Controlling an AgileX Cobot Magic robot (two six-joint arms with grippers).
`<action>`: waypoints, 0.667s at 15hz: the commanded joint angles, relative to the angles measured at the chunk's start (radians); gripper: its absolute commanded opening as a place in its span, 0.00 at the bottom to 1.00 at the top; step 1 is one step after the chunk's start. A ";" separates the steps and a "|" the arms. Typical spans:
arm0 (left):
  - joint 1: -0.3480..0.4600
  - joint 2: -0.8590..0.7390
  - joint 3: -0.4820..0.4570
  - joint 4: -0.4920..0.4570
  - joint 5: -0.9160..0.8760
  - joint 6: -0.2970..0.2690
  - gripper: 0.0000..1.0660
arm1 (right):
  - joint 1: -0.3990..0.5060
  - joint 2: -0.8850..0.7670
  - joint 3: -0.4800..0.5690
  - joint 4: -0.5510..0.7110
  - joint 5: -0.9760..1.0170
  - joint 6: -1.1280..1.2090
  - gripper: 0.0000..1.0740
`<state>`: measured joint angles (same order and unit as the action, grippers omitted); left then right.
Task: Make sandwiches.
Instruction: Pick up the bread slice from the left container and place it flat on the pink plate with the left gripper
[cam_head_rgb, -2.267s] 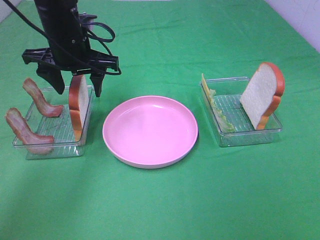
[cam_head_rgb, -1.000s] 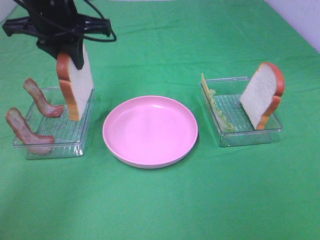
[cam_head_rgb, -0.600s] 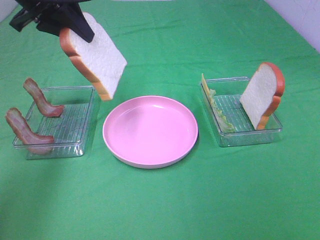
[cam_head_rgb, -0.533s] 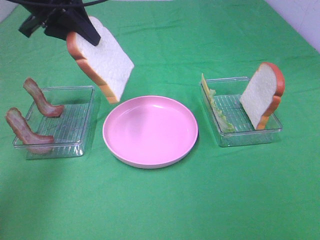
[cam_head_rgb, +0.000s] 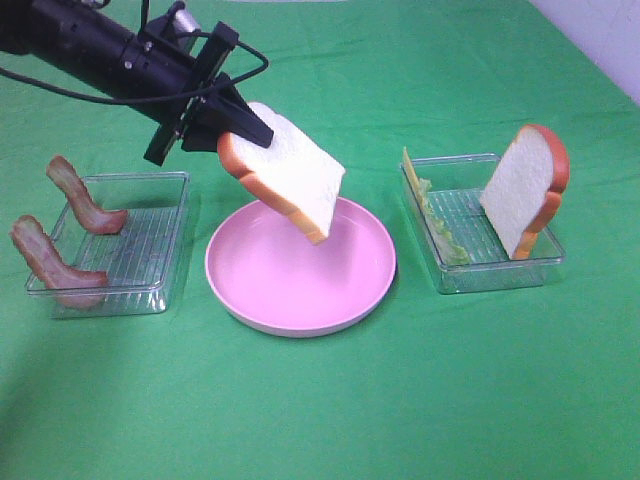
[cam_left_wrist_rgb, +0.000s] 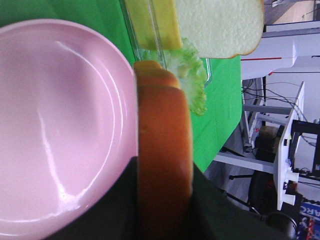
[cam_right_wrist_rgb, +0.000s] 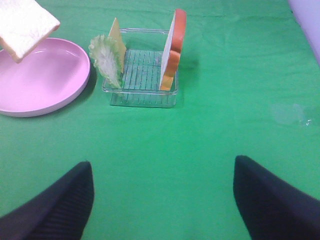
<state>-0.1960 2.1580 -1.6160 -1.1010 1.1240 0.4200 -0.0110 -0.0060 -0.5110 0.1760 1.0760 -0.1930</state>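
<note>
My left gripper (cam_head_rgb: 236, 128) is shut on the crust end of a white bread slice (cam_head_rgb: 291, 182). The slice hangs tilted over the back left part of the pink plate (cam_head_rgb: 300, 295). In the left wrist view its orange-brown crust (cam_left_wrist_rgb: 163, 145) runs between the dark fingers, above the plate (cam_left_wrist_rgb: 60, 125). A second bread slice (cam_head_rgb: 525, 190) leans upright in the right tray (cam_head_rgb: 500, 272), beside lettuce (cam_head_rgb: 441, 228) and a yellow cheese square (cam_head_rgb: 408, 170). Two bacon strips (cam_head_rgb: 85, 197) (cam_head_rgb: 45, 262) stand in the left tray (cam_head_rgb: 140, 262). My right gripper (cam_right_wrist_rgb: 165, 200) is open over bare cloth, nothing between its fingers.
Green cloth covers the whole table. The right wrist view has the right tray (cam_right_wrist_rgb: 145, 95) ahead of the gripper, with the plate (cam_right_wrist_rgb: 45, 75) beyond it to one side. A pale wall edge shows at the far right corner.
The left arm has lifted the bread slice out of the left tray, swung it to the right and tilted it over the plate. The right side has not changed.
</note>
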 joint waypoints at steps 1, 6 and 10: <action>-0.004 0.001 0.136 -0.103 -0.068 0.066 0.00 | -0.006 -0.003 0.004 -0.006 -0.009 -0.007 0.69; -0.089 0.003 0.224 -0.172 -0.266 0.124 0.00 | -0.006 -0.003 0.004 -0.006 -0.009 -0.007 0.69; -0.162 0.003 0.224 -0.182 -0.380 0.126 0.00 | -0.006 -0.003 0.004 -0.006 -0.009 -0.007 0.69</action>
<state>-0.3540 2.1620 -1.3980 -1.2600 0.7600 0.5470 -0.0110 -0.0060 -0.5110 0.1760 1.0760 -0.1930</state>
